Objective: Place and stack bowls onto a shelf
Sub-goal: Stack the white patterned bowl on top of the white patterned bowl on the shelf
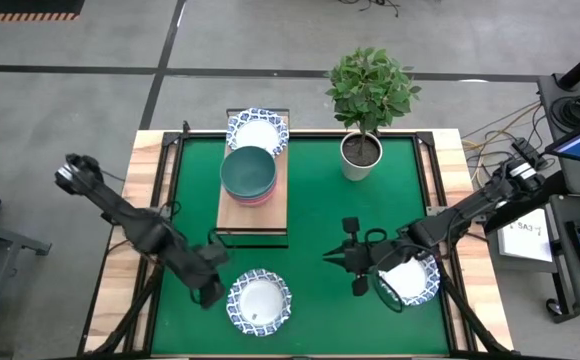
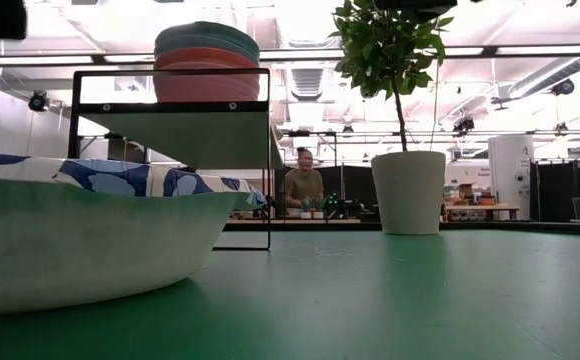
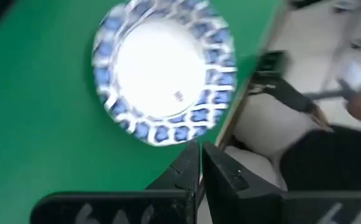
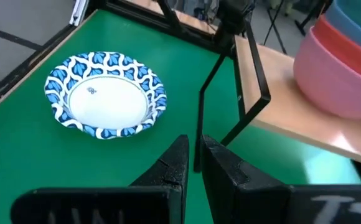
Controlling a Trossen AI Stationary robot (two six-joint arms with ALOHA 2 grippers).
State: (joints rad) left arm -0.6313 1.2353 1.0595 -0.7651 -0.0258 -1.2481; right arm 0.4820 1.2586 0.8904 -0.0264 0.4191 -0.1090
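Lower bowls of the shelf stack (image 1: pixel 249 176) hidden beneath the teal one; right-side bowl (image 1: pixel 410 280) half under the right pincer (image 1: pixel 348 268).

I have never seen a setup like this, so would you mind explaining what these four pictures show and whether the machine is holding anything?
This is a robot with two dark arms working at a table covered by a green mat. One picture looks straight down, one looks level across the table, and two come from cameras on the arms' wrists.

On the wooden shelf sits a stack of plain bowls, teal on top, with a blue-patterned bowl behind it. A potted plant stands beside the shelf. Two more patterned bowls lie on the mat: the near-left bowl and the near-right bowl.

The left gripper is beside the near-left bowl; the right gripper is by the near-right bowl. Both are shut or nearly shut and hold nothing.
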